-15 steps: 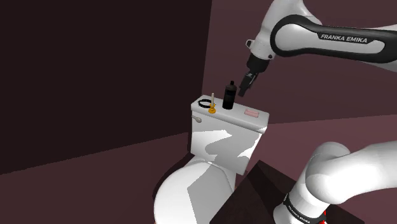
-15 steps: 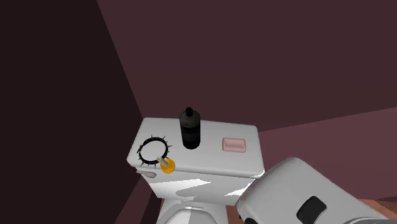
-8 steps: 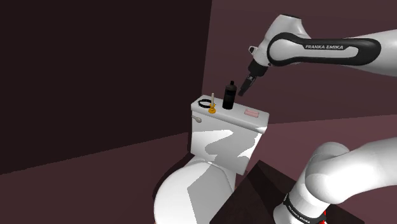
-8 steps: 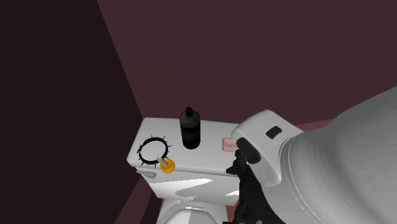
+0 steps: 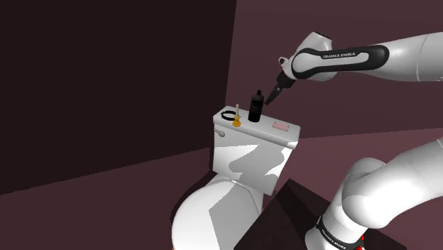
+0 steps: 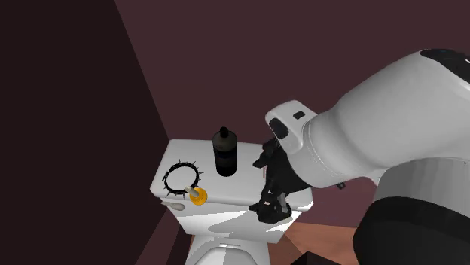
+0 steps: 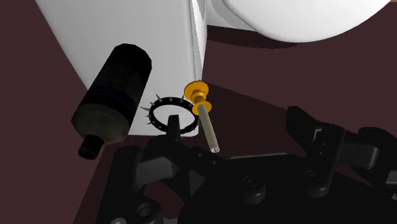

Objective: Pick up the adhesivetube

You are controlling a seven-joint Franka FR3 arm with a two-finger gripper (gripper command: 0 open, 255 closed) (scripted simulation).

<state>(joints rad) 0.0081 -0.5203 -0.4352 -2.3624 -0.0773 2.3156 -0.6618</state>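
Gripper [image 5: 274,95] hangs above the toilet tank [image 5: 248,153], level with the top of the black bottle [image 5: 255,106] and just off its side toward the shoulder view's right. Wrist view: fingers [image 7: 168,137] spread wide apart, hand released, nothing clasped between them. Tube [image 5: 236,119]: slim pale body with an orange cap, on the tank lid at the corner toward the shoulder view's left, and it appears to stand cap-down there. Spiked black ring [image 5: 229,113] lies flat just beside it, behind it in the shoulder view. Bottle is upright near the lid's middle. Pink bar [image 5: 281,126] lies on the lid's other end. Second exterior view: gripper [image 6: 271,211] sits in front of the right part of the lid [image 6: 199,150], well apart from the tube [image 6: 198,196] and ring [image 6: 182,178] but close beside the bottle [image 6: 225,153]. Wrist view: tube [image 7: 205,121] touches the ring [image 7: 170,116] in line of sight, bottle [image 7: 114,95] beside them, and the gripper [image 7: 235,121] is short of all three.
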